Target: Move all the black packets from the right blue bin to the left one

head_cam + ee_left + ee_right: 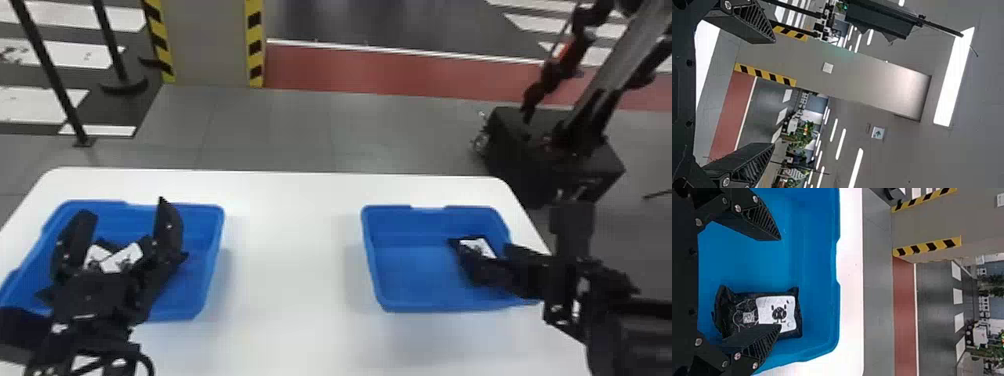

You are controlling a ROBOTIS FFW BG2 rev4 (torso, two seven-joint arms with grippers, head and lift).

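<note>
The right pincer (780, 282) is holding its fingers apart at the right blue bin (425, 304), presumably to straddle the black packet (738, 305) lying inside. One finger is overlapping the packet, so centring is probably required. The left pincer (123, 206), fingers likewise apart, is hanging over the left blue bin (214, 260), where other packets (120, 259) are lying. The right wrist view is revealing a square code (749, 317); the head view is giving only the label clearly.
</note>
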